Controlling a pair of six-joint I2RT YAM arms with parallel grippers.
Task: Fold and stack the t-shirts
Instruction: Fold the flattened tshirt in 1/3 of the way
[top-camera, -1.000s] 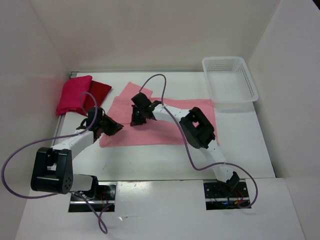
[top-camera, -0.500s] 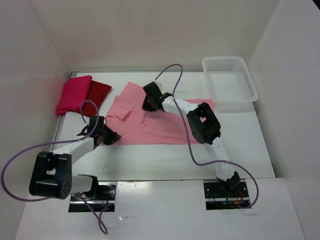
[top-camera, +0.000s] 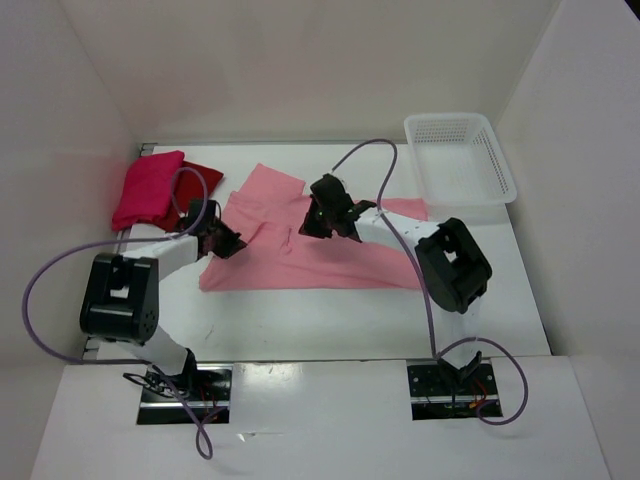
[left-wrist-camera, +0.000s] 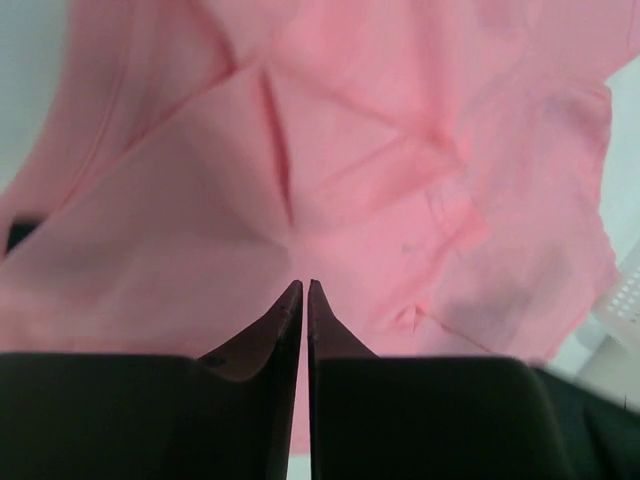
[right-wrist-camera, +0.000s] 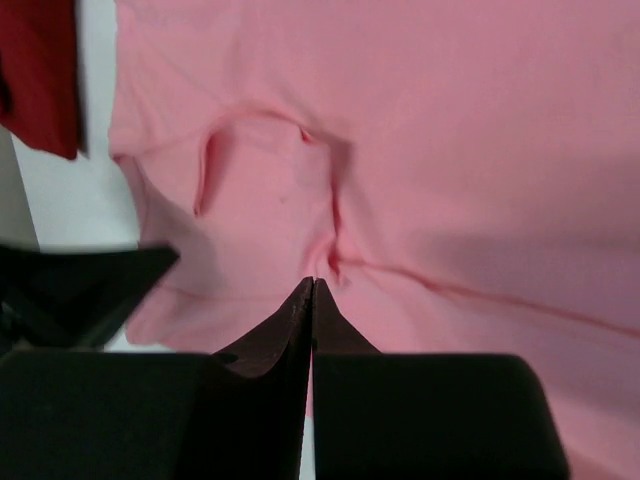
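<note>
At the far left of the table (top-camera: 300, 322), the magenta shirt (top-camera: 148, 188) is seen folded, with the red shirt (top-camera: 203, 178) folded beside it and partly under it; both have stayed put over the last second. Next to the right, the left gripper (top-camera: 225, 241) has been lowered a little at the left edge of the salmon shirt (top-camera: 300, 262). In its wrist view its fingers are pressed together, and creases in the cloth run down to the tips, but no salmon cloth is judged to be held. The salmon shirt lies in the middle of the table. As a second ago, a sleeve is laid out at its upper left and the left edge has been pulled askew. Further right, the right gripper (top-camera: 318, 222) has been carried rightward onto the shirt's upper middle. Its fingers are closed too, and folds gather at the tips in its wrist view, but no cloth is judged to be nipped there either. From this it is judged that the last shirt is being rearranged, not yet folded, and nothing has been added to the pile. At the far right stands the basket (top-camera: 446, 118), with nothing seen in it. Counted: three shirts, two folded and one spread; two grippers; one basket.
</note>
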